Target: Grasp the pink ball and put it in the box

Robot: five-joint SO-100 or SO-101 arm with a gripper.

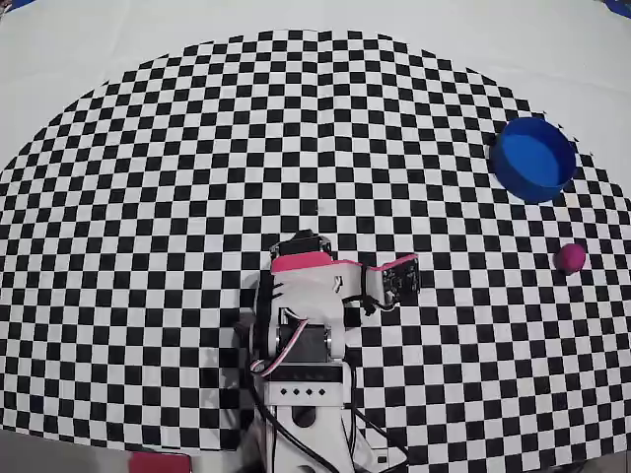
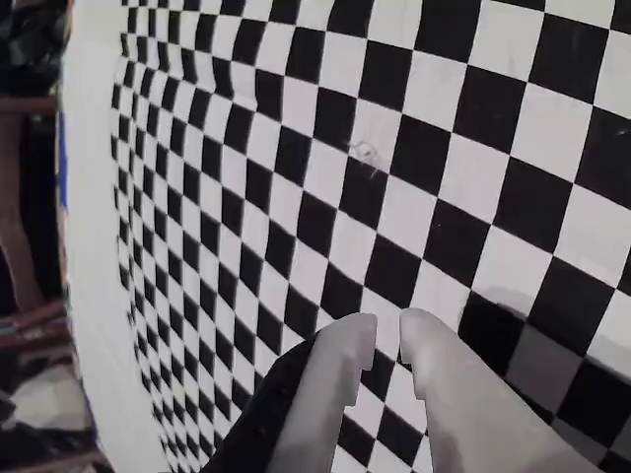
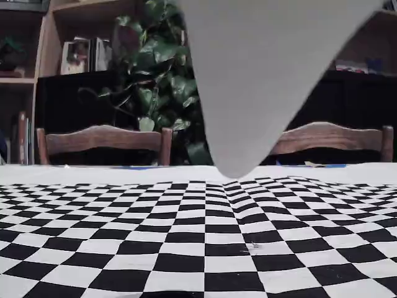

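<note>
My gripper (image 2: pixel 387 335) sits nearly closed and empty in the wrist view, its two pale fingertips (image 2: pixel 345 340) almost touching with only a thin slit between them, hovering over bare checkerboard. From overhead I see the gripper (image 1: pixel 404 276) pointing toward the top of that view, close to the arm's base. The pink ball (image 1: pixel 570 257) lies well apart from it, far to the right near the edge of the checkered pattern, roughly level with the gripper. The box (image 1: pixel 532 159) stands beyond the ball, toward the top right, near it but not touching; this round bright blue bowl with low walls looks empty inside. The ball is a small smooth magenta sphere. Everything rests on a black-and-white checkered mat (image 1: pixel 197 177), flat and matte. In the fixed view a blurred pale grey wedge (image 3: pixel 267 74) fills the upper middle, with wooden chairs (image 3: pixel 105 141) and a leafy plant (image 3: pixel 161 87) behind the table.
</note>
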